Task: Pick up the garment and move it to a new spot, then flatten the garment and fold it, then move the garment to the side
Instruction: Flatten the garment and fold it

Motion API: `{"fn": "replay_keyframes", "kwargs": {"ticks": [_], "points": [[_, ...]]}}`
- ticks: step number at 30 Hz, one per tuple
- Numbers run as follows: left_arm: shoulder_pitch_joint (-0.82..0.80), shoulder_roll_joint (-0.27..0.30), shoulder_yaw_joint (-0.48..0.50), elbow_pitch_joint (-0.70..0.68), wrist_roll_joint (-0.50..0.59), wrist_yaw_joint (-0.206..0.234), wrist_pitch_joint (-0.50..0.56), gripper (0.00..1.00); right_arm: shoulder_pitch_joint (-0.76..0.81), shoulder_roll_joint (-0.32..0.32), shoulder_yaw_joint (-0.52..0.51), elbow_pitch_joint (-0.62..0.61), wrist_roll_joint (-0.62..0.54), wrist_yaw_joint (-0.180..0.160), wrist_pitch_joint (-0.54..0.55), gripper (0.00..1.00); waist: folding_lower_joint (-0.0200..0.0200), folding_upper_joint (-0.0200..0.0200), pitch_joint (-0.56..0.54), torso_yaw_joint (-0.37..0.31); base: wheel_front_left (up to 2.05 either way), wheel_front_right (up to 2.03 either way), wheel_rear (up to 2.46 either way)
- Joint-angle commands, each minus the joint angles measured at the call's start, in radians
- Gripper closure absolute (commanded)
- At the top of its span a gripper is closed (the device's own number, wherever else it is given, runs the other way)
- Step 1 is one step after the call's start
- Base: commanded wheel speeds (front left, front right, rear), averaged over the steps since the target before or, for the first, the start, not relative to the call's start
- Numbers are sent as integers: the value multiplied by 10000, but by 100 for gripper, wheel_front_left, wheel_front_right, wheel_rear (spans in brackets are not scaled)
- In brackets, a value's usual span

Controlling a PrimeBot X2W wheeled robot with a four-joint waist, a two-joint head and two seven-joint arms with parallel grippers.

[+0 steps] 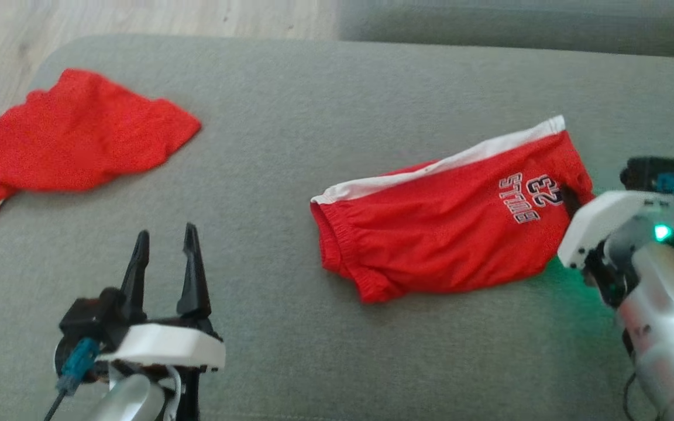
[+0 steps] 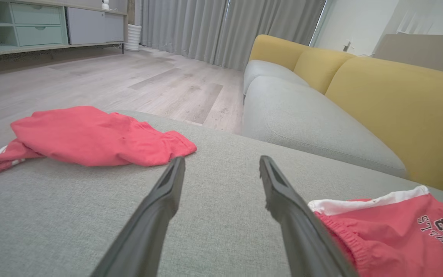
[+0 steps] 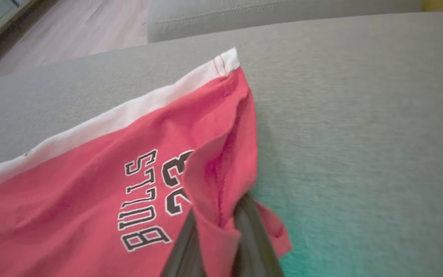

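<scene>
Red knit cloth, item one: the shorts (image 1: 448, 228), with a white band along the far edge and "BULLS 23" printed in black near the right end. You find them lying rumpled on the grey cushion (image 1: 290, 105), right of its middle.

Item two: your right claw (image 3: 215, 227), closed tight, with a fold of the shorts' right-hand hem pinched between its two dark fingers (image 3: 252, 238). In the head view those fingers are almost wholly hidden behind the white wrist housing and the cloth. A green lamp on the arm tints the cushion beside it.

Item three: your left claw (image 1: 164, 242), spread wide and holding nothing, over bare cushion, well apart from both pieces of clothing.

Item four: a second red garment (image 1: 74, 134), crumpled near the cushion's far left corner. Its left end is cut off by the edge of the head view, and you cannot tell what kind of garment it is.

Item five, storage: a pale green cabinet (image 2: 37, 27) across the wooden floor (image 2: 129, 80). Its two drawers are shut, so their contents are hidden. The open shelf at its left is too cropped to read.

Item six: a sofa (image 2: 379, 100) with a yellow back and grey seat, just beside the cushion, and grey curtains (image 2: 225, 30) behind.
</scene>
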Motion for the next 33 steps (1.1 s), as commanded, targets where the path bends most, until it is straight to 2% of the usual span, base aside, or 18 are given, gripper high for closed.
{"fn": "replay_keyframes", "kwargs": {"ticks": [1, 10, 17, 26, 33], "points": [[-178, 327, 481, -281, 87, 68, -123, 0, 160, 24, 7, -339, 161, 65, -252, 100, 0, 0, -370, -409, 0, 0, 0], [461, 319, 658, -272, 70, 144, -123, 0, 2105, 468, -1047, -1069, 604, 65, -1683, 100, 0, 0, -1119, -1337, 0, 0, 0], [678, 326, 667, -310, 109, 156, -123, 0, 3198, 991, -1855, -1690, 194, 65, -2073, 100, 0, 0, -1292, -1521, 0, 0, 0], [579, 216, 465, -272, 192, 85, -75, 0, 2755, 1667, -2187, -3284, -617, 65, -1582, 100, 0, 0, -1389, -934, 0, 0, 0], [500, -41, 421, -175, 222, -32, -89, 0, 2328, 1997, -1015, -4449, -570, 65, -587, 100, 0, 0, -1414, -269, 0, 0, 0]]}}
